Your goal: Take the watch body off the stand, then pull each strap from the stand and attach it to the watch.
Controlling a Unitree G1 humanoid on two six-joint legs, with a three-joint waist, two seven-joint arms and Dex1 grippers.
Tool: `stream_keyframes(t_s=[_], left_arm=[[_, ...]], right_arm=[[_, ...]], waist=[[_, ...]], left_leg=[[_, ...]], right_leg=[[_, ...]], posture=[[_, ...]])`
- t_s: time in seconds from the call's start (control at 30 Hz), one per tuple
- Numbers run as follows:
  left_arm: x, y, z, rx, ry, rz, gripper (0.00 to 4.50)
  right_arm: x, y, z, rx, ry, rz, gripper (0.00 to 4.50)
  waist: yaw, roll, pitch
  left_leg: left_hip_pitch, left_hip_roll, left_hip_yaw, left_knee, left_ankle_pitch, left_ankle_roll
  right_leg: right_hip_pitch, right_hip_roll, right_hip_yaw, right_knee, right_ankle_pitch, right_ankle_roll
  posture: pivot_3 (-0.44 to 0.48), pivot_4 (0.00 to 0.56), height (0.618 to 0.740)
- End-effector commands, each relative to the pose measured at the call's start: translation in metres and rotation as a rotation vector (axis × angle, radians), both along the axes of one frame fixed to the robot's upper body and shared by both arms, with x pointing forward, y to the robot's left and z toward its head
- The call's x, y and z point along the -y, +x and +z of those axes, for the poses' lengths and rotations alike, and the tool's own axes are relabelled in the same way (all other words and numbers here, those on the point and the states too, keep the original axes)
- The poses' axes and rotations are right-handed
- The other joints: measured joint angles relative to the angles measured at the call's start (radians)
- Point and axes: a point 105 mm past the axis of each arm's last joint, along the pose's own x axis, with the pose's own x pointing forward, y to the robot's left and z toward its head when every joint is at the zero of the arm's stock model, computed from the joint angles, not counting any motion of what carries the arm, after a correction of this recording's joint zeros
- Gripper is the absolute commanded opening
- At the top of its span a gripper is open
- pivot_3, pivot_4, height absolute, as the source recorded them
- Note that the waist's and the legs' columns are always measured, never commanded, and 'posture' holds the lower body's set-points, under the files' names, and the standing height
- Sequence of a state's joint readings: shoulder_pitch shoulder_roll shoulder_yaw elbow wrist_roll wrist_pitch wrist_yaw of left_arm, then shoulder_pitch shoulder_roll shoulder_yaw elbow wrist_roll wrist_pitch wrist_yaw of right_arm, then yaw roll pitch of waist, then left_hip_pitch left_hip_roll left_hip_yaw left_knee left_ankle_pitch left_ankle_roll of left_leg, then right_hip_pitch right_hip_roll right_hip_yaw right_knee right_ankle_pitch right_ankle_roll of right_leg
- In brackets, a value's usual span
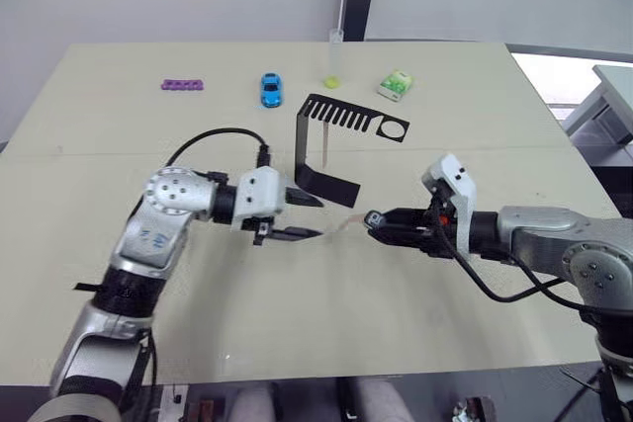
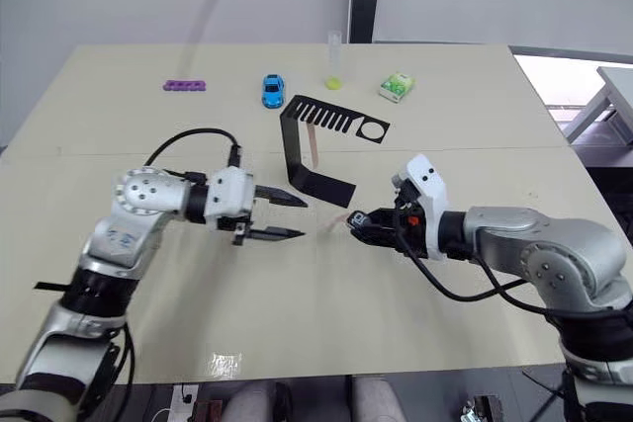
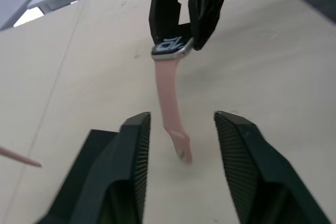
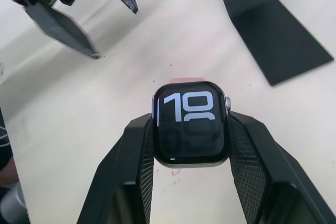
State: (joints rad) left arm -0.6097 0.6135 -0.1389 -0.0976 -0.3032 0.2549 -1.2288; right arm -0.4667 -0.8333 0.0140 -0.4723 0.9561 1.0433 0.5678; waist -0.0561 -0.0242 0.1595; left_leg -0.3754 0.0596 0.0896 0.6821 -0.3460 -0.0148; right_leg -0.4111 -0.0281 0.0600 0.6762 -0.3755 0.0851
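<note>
My right gripper [image 4: 191,124] is shut on the watch body [image 4: 190,127], whose dark screen shows white digits. One pale pink strap [image 3: 170,108] is fixed to the watch body [image 3: 170,45] and trails down toward the table. Its free end lies just beyond the fingertips of my open left gripper [image 3: 182,118], which do not touch it. The two grippers face each other just in front of the black stand [image 1: 326,145], the left gripper [image 1: 309,216] on the left and the right gripper [image 1: 374,219] on the right. A second strap [image 1: 323,150] hangs from the stand's slotted top arm.
Along the far side of the table [image 1: 99,145] lie a purple piece [image 1: 183,85], a blue toy car [image 1: 270,89], a clear tube with a yellow-green base [image 1: 334,58] and a green-and-white box [image 1: 396,85]. The stand's base [image 4: 273,30] lies close beyond the grippers.
</note>
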Motion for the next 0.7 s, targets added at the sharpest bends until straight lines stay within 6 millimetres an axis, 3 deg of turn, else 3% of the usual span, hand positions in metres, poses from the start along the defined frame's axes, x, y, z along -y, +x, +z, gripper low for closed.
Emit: stream_keyframes(t_s=[0.03,0.17,0.4,0.7], left_arm=[[-0.002,-0.008,0.022,-0.044,-0.078,-0.014,4.29],[-0.009,-0.013,0.025,-0.133,-0.094,-0.022,4.41],[-0.014,-0.014,0.021,-0.095,-0.068,0.003,4.41],[-0.034,-0.016,0.016,-0.069,-0.04,0.07,4.41]], right_arm=[[-0.006,-0.011,0.011,0.161,-0.038,0.118,1.52],[-0.006,-0.017,0.006,0.244,-0.081,0.185,1.52],[-0.014,-0.03,-0.002,0.336,-0.086,0.302,1.52],[-0.023,-0.025,-0.018,0.33,-0.106,0.356,1.52]], waist=[[0.005,0.0,0.0],[0.004,0.0,0.0],[-0.001,0.0,0.0],[-0.001,0.0,0.0]], left_leg=[[0.0,0.0,0.0,0.0,0.0,0.0],[0.0,0.0,-0.001,0.0,-0.001,0.001],[0.001,0.0,0.0,0.0,0.0,0.0],[0.001,0.0,0.0,0.0,0.0,0.0]], right_leg=[[0.001,0.0,0.0,-0.001,0.0,0.0],[0.001,0.0,-0.001,-0.001,0.0,0.0],[0.001,0.001,0.0,-0.001,0.0,0.0],[0.001,0.001,0.0,-0.001,0.0,0.0]], posture=[[0.0,0.15,0.74],[0.0,0.15,0.74],[0.0,0.15,0.74],[0.0,0.15,0.74]])
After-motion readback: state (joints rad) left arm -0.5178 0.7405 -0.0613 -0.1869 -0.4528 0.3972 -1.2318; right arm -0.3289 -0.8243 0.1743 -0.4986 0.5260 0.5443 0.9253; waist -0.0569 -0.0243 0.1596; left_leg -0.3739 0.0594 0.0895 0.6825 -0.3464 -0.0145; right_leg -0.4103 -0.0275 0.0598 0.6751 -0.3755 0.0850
